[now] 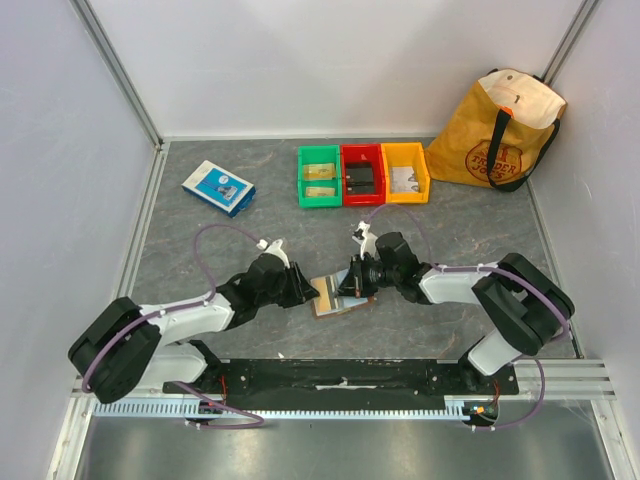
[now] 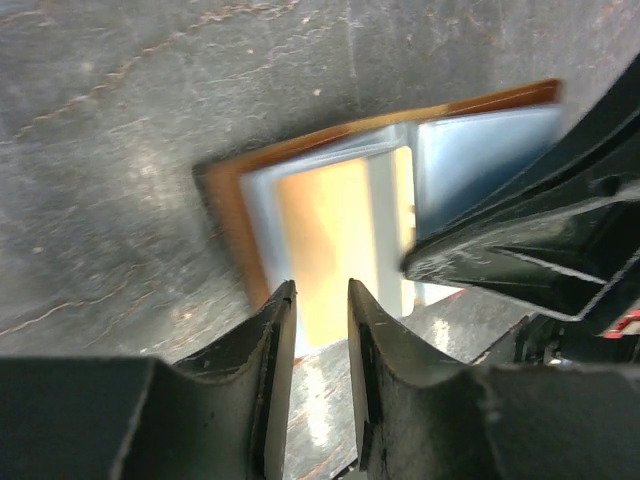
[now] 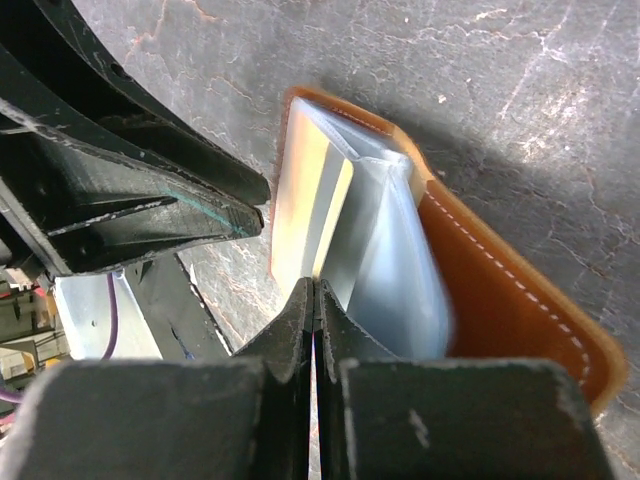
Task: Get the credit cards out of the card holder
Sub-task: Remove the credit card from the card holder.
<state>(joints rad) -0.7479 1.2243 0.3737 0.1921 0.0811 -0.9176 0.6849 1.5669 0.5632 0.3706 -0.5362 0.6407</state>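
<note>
Left hand (image 2: 320,292) part spread over the open holder (image 2: 225,195); right hand (image 3: 313,288) pressed together, maybe nipping a card (image 3: 305,190) edge.

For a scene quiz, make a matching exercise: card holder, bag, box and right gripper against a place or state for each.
1. card holder
2. bag
3. box
4. right gripper

a. back right corner
b. jaws pressed together
c. lying open between the arms
d. back left, lying flat

Pairs: 1-c, 2-a, 3-d, 4-b
</note>
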